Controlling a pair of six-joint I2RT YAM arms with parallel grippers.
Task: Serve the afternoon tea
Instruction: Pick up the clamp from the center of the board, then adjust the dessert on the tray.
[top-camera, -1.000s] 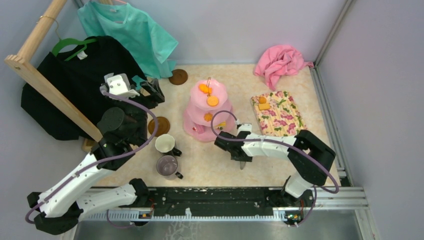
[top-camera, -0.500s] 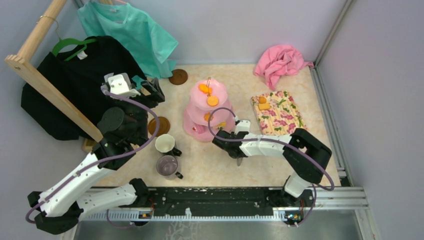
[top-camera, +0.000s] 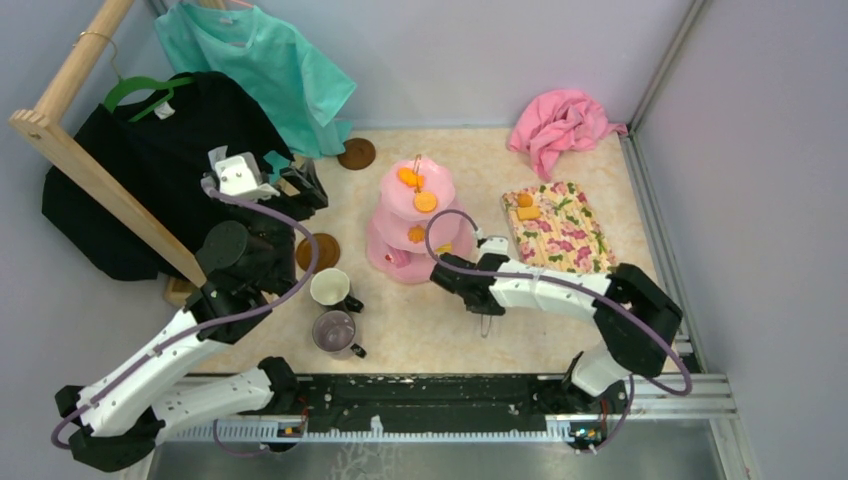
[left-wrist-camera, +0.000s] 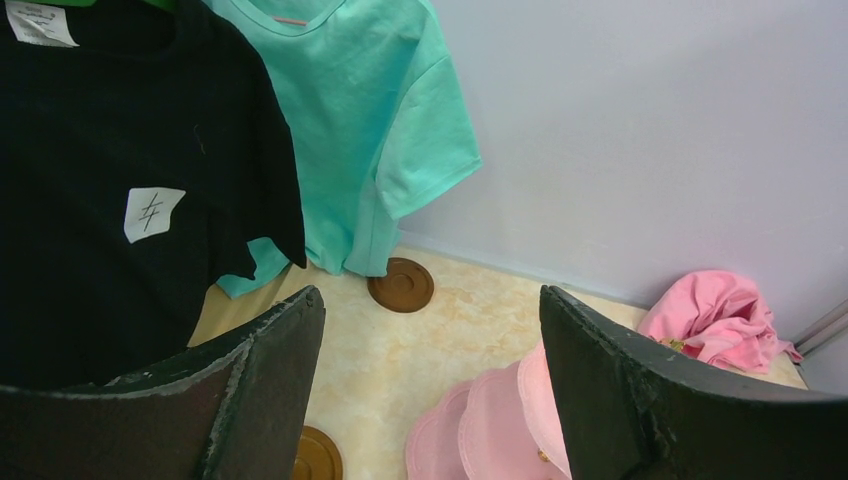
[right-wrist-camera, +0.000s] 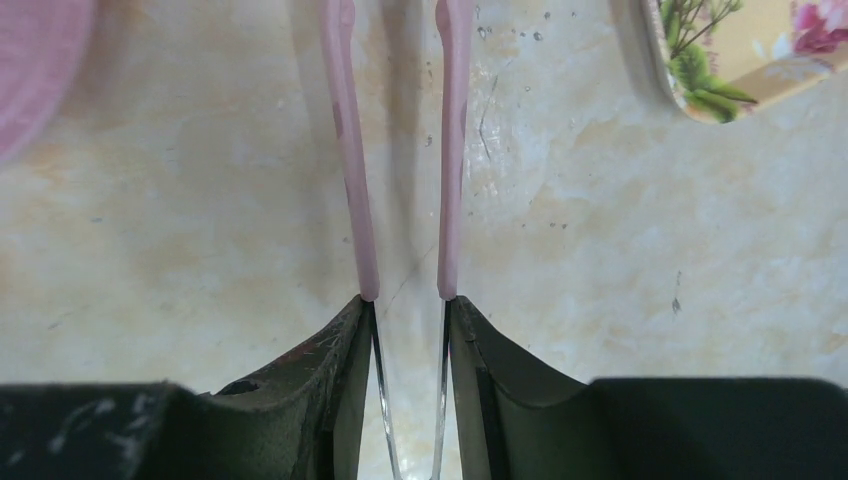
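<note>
Right gripper (right-wrist-camera: 407, 310) clamps pink tongs (right-wrist-camera: 347, 150), tips cut off; left gripper (left-wrist-camera: 430, 310) spread wide, empty; cake stand (left-wrist-camera: 490, 435) half hidden.

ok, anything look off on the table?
Nothing spilled or broken. Two snacks sit on the mat, not the stand. Both mugs stand off the saucers; the far saucer lies at the back by the teal shirt.
</note>
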